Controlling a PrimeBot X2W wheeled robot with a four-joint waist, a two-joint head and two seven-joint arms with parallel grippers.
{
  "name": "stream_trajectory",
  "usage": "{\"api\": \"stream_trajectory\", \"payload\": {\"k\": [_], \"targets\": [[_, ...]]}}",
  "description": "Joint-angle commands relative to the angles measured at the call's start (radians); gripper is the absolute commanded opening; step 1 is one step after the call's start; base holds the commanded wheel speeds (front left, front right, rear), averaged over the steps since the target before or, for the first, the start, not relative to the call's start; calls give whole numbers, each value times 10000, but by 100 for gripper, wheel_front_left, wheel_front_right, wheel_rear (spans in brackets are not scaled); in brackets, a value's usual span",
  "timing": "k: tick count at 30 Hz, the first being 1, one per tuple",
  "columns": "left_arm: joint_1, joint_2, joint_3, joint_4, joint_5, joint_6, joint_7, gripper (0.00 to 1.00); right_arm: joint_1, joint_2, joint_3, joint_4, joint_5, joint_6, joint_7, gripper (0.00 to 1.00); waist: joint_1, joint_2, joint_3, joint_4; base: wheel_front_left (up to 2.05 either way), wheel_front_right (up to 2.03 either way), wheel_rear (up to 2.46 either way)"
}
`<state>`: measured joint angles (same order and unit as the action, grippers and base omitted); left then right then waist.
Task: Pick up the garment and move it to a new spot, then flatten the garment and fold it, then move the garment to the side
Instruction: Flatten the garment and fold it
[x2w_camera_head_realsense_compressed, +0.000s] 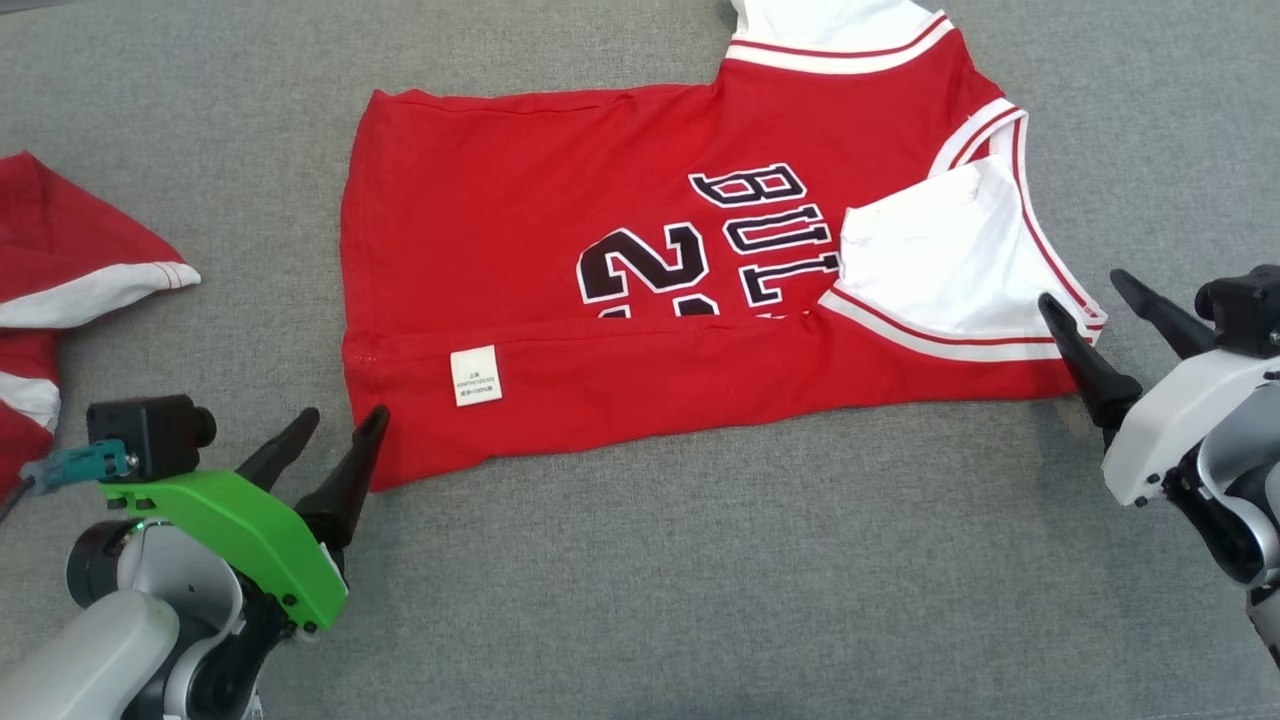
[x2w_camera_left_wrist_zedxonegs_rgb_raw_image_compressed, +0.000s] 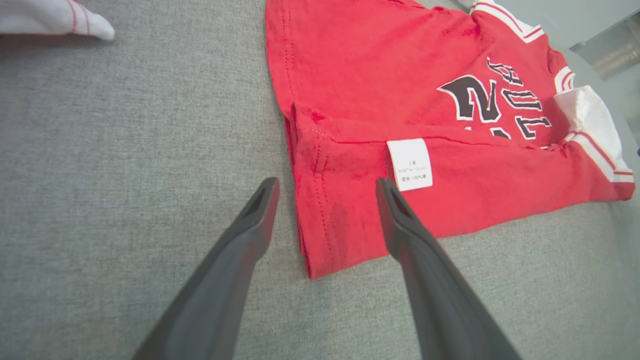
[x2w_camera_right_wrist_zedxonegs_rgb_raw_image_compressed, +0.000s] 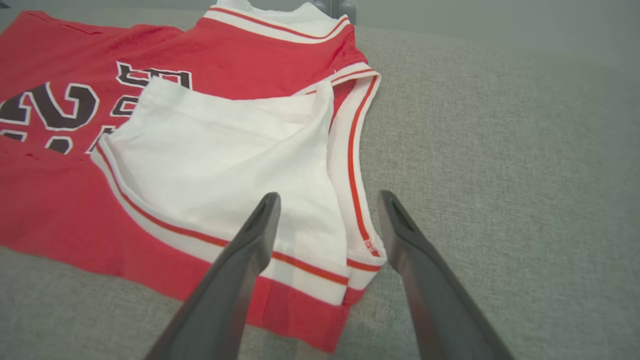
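The red jersey (x2w_camera_head_realsense_compressed: 560, 200) carries black, white-edged letters (x2w_camera_head_realsense_compressed: 770, 215) reading "BUL", the rest cut off at a red fold. Beside them is a large numeral (x2w_camera_head_realsense_compressed: 645, 265) "2", followed by a half-hidden second digit. A white label (x2w_camera_head_realsense_compressed: 476, 375) on the turned-up hem bears tiny print, of which "100%" is legible in the left wrist view.

Two red garments (x2w_camera_head_realsense_compressed: 560, 200) (x2w_camera_head_realsense_compressed: 70, 260), two grippers (x2w_camera_head_realsense_compressed: 345, 412) (x2w_camera_head_realsense_compressed: 1081, 286), one label (x2w_camera_head_realsense_compressed: 476, 375).

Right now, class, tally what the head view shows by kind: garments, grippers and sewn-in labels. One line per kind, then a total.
Garments: 2, the red jersey and a red and white garment at the left edge.
Grippers: 2, the left gripper and the right gripper.
Labels: 1, the white label on the jersey.
Total: 5
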<state>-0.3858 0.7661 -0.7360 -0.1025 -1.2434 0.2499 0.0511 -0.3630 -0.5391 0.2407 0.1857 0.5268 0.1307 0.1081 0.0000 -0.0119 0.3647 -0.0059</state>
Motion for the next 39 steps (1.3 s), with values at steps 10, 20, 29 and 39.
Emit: {"api": "stream_trajectory", "payload": {"k": [10, 20, 29, 39], "targets": [[-140, -74, -321, 69, 269, 59, 305, 100, 914, 466, -779, -727, -533, 1, 1805, 100, 0, 119, 313, 119, 0, 0, 0], [-203, -201, -506, 221, 131, -108, 580, 100, 1184, 763, -1482, -1312, -927, 1, 2524, 100, 0, 119, 365, 64, 0, 0, 0], [-287, -302, -585, 660, 108, -225, 709, 100, 1386, 1025, -1815, -1530, -1214, 1, 3059, 100, 0, 119, 447, -40, 0, 0, 0], [-396, -563, -860, 1033, -70, -521, 1108, 28, 893, 1355, -1458, -742, -1243, 1, 3430, 100, 0, 119, 395, 30, 0, 0, 0]]}}
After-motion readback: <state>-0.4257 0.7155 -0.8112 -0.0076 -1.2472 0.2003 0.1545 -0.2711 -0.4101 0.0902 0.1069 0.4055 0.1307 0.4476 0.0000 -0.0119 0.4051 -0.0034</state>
